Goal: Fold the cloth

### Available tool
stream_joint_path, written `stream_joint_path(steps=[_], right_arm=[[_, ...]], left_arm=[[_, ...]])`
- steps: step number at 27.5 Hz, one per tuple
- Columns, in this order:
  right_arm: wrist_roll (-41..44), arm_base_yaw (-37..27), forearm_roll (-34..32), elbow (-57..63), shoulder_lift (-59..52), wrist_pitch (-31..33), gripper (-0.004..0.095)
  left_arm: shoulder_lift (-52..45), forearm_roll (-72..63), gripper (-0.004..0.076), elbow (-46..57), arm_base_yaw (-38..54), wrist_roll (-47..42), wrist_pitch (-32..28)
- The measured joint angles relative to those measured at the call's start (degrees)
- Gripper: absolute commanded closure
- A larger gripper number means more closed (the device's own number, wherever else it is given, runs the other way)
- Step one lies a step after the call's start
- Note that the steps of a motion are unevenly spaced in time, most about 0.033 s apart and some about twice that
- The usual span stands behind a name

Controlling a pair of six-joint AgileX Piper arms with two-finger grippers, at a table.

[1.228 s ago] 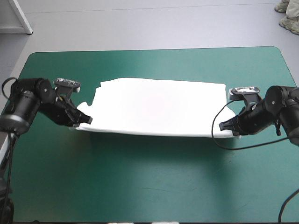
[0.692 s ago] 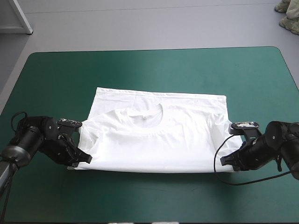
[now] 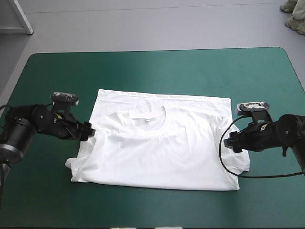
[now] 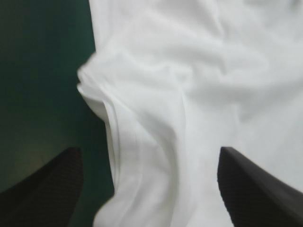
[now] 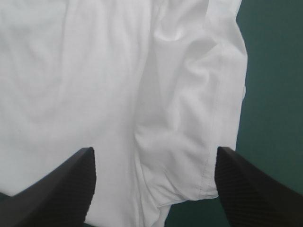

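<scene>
The white T-shirt (image 3: 162, 152) lies flat on the teal-green cover (image 3: 157, 67), front up, with its collar (image 3: 148, 117) toward the far side. A second layer shows along its far edge. My left gripper (image 3: 88, 130) is at the shirt's left sleeve, open, black fingers wide apart. In the left wrist view (image 4: 149, 152) the rumpled sleeve edge (image 4: 102, 101) lies ahead of it, not gripped. My right gripper (image 3: 230, 142) sits at the right sleeve, also open. In its own view (image 5: 155, 150) the sleeve hem (image 5: 215, 118) runs between the spread fingers.
Bare teal-green cover surrounds the shirt, with a wide strip toward the table's far edge (image 3: 157, 49) and a narrower one along the near edge. Grey floor lies beyond the table.
Earlier both grippers held the shirt raised, then drew it to the near side and laid it down. Now both have let go, opened, and moved back to the sleeves.
</scene>
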Motion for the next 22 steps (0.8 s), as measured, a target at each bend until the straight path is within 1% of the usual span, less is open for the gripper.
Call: stream_joint_path(steps=[4, 7, 9, 12, 17, 19, 22], right_arm=[[-0.02, 0.0, -0.05, -1.62, 0.0, 1.83, 0.0242], [0.44, 0.0, -1.82, -1.62, -0.06, 4.72, 0.0254], [1.62, 0.0, -4.05, -1.62, -0.47, 5.13, 0.0254], [3.59, 0.0, -6.91, -1.62, -1.07, 3.81, 0.0254], [6.76, -0.73, -11.56, -1.62, 0.7, 0.57, 0.0259], [7.01, -1.91, -11.58, -1.62, 2.91, -0.68, 0.026], [5.83, -3.3, -9.83, -1.62, 7.01, -2.4, 0.026]], left_arm=[[-1.8, 2.32, 0.0147, -9.32, 0.0, 0.0, 2.18], [-3.54, 5.33, 0.0147, -10.31, 0.0, -1.14, 5.47], [-4.45, 6.54, 0.0147, -10.31, 0.0, -1.49, 8.28], [-5.57, 7.07, 0.0151, -10.26, 0.06, -1.69, 10.41], [-6.3, 7.19, 0.0151, -9.87, 0.06, -1.75, 10.22], [-6.33, 7.19, 0.0155, -9.86, 0.06, -1.81, 9.82], [-6.33, 7.19, 0.0167, -9.81, 0.06, -1.87, 9.31]])
